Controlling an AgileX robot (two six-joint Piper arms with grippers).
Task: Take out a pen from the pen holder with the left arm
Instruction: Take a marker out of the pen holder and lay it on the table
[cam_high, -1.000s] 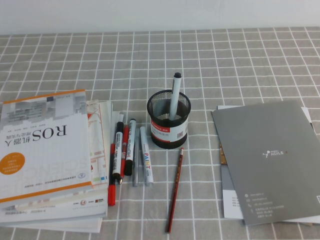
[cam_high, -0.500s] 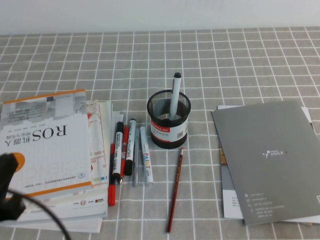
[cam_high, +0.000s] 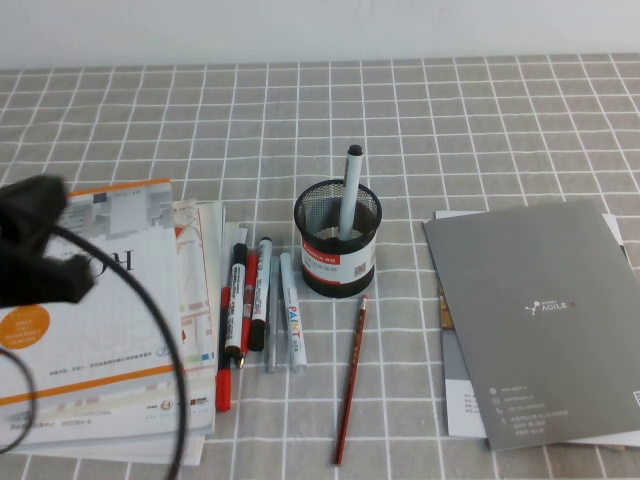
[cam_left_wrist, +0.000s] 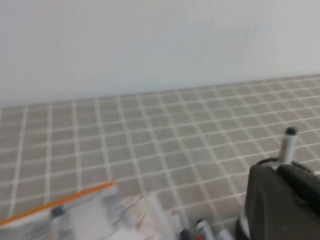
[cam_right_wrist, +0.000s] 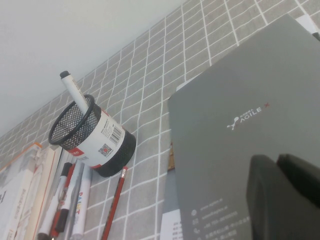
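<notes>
A black mesh pen holder (cam_high: 338, 240) stands mid-table with one grey pen (cam_high: 349, 195) upright in it, black cap on top. My left gripper (cam_high: 40, 235) hovers shut over the ROS book at the far left, well to the left of the holder and holding nothing. In the left wrist view its shut fingers (cam_left_wrist: 270, 190) partly cover the holder, and the pen (cam_left_wrist: 286, 145) rises just behind them. My right gripper (cam_right_wrist: 276, 160) is shut above the grey booklet and does not appear in the high view. The right wrist view also shows the holder (cam_right_wrist: 95, 137) and pen (cam_right_wrist: 75, 92).
A stack of books topped by the ROS book (cam_high: 110, 340) lies at the left. Several markers (cam_high: 255, 300) lie between it and the holder. A red pencil (cam_high: 351, 380) lies in front of the holder. A grey booklet (cam_high: 540, 320) covers the right side.
My left arm has come into the high view from the lower left and risen over the ROS book, its cable trailing behind. Nothing on the table has moved.
</notes>
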